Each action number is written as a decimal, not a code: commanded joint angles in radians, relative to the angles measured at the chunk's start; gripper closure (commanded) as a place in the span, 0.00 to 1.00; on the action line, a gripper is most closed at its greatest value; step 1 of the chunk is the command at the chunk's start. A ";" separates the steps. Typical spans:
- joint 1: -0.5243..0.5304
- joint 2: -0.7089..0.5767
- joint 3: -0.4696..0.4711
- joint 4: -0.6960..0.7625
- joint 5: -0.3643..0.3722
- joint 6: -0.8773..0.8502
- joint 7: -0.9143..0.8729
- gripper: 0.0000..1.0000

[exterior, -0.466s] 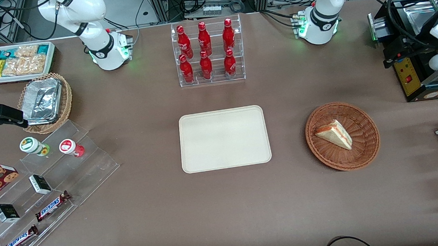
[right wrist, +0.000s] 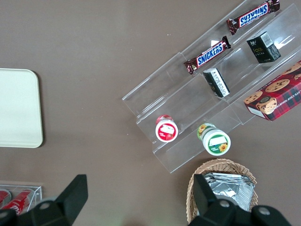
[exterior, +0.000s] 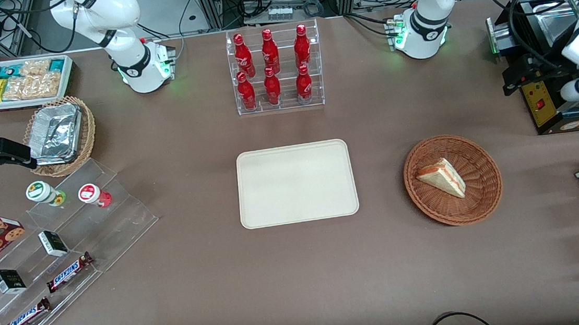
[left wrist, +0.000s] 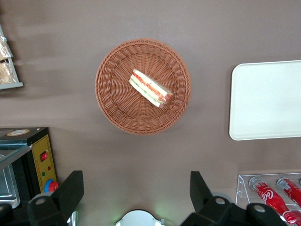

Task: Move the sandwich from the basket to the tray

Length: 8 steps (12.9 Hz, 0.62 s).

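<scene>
Sandwich lies in the basket, long axis diagonal, tip pointing away from the front camera. Gripper hovers high above, fingers spread open.

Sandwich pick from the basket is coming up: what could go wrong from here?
The gripper is open, high above the table, not yet over the basket. The sandwich lies diagonally on the basket floor, so a straight descent might meet it crooked or hit the rim. Soft bread may squash or slip. The tray has a low rim, so a tilted release could slide it off.
</scene>
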 commanded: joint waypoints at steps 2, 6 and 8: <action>0.012 -0.003 -0.014 -0.196 0.013 0.196 -0.059 0.00; 0.008 -0.020 -0.014 -0.398 0.008 0.429 -0.304 0.00; 0.003 -0.015 -0.015 -0.473 0.011 0.529 -0.483 0.00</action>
